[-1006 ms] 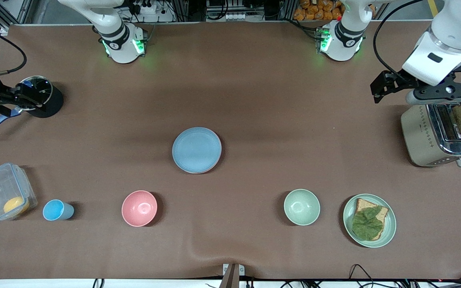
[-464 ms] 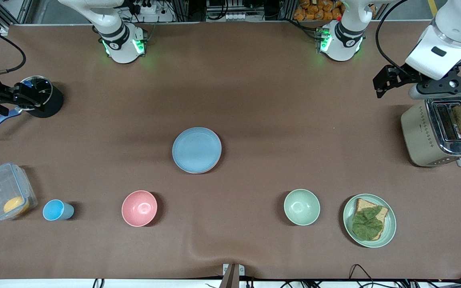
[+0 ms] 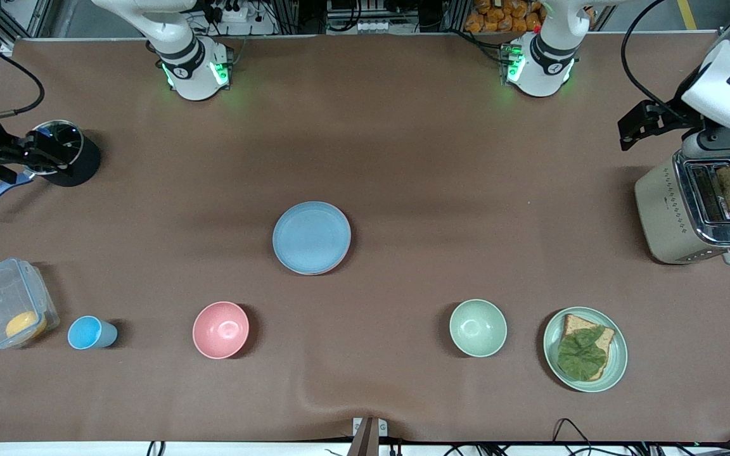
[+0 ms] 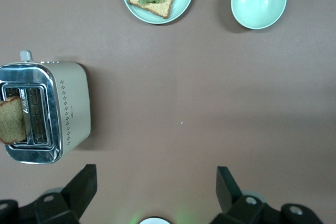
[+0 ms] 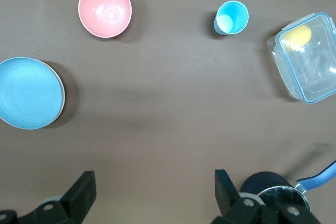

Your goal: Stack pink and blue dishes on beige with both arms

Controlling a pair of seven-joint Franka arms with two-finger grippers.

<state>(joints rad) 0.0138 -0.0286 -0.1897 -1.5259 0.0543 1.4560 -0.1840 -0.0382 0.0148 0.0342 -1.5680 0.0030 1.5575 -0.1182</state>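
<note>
The light blue dish (image 3: 312, 237) lies at the table's middle, also seen in the right wrist view (image 5: 29, 93). A thin whitish rim (image 3: 341, 261) peeps out beneath it; the beige dish is hidden. My left gripper (image 4: 156, 174) hangs open and holds nothing, its hand (image 3: 723, 136) high above the toaster (image 3: 694, 212) at the left arm's end of the table. My right gripper (image 5: 154, 179) is open with nothing in it, its hand (image 3: 19, 158) over the black pot (image 3: 67, 155) at the right arm's end. Both are well away from the dishes.
Along the side nearer the front camera stand a clear box (image 3: 10, 310) with a yellow item, a blue cup (image 3: 89, 332), a pink bowl (image 3: 220, 329), a green bowl (image 3: 478, 327) and a green plate (image 3: 617, 364) with bread and a leaf. Toast sticks out of the toaster.
The left arm has drawn back toward its end of the table, still above the toaster. The right hand has stayed still by the pot. The dishes have not moved.
</note>
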